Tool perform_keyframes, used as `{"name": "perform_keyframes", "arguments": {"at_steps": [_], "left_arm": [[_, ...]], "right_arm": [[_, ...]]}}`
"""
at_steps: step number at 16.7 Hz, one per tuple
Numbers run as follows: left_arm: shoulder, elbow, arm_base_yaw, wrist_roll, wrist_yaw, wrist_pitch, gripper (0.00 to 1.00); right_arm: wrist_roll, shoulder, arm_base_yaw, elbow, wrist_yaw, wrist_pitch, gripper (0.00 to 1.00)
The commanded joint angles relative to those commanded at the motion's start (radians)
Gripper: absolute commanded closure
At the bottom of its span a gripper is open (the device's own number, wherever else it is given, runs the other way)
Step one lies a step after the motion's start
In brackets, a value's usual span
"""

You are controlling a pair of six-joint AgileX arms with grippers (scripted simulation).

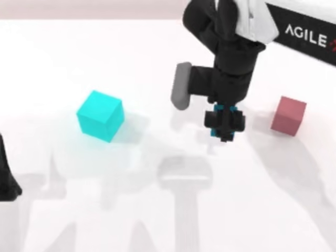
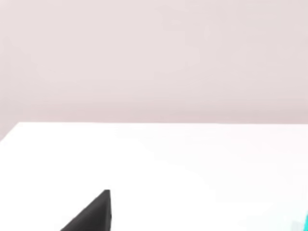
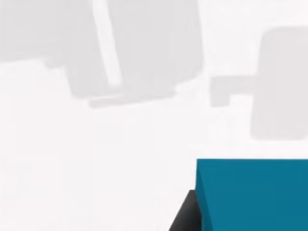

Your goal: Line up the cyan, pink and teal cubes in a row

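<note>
The right gripper (image 1: 224, 125) hangs over the white table (image 1: 157, 220), and its two dark fingers are pinched on the teal cube (image 1: 220, 122), of which only small blue-green parts show between them in the top view. In the right wrist view the teal cube (image 3: 252, 195) fills the near corner, with one dark finger (image 3: 185, 214) pressed against its side, and grey shadows lie on the table beyond it. I take the cyan cube (image 1: 100, 115) as landmark: it sits alone on the table, well apart from the right gripper, which is to its right in the top view. The pink cube (image 1: 288, 115) is even farther to the right of the cyan cube, beyond the gripper, and it also stands free on the table, touching nothing. The three cubes are at about the same height across the top view. The left arm (image 1: 7, 176) is parked at the left edge of the top view, a little lower than the cyan cube; I cannot tell if its claw is spread or closed. No container is on the table
</note>
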Motion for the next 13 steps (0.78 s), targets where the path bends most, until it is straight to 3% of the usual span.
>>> {"name": "perform_keyframes", "arguments": {"at_steps": [6,13], "left_arm": [[0.0,0.0,0.0,0.0,0.0,0.0,0.0],[0.0,0.0,0.0,0.0,0.0,0.0,0.0]], "right_arm": [[-0.094,-0.212,0.044,-0.312,-0.005,0.09,1.0],[-0.104,-0.224,0.047,-0.345,-0.006,0.113,1.0]]}}
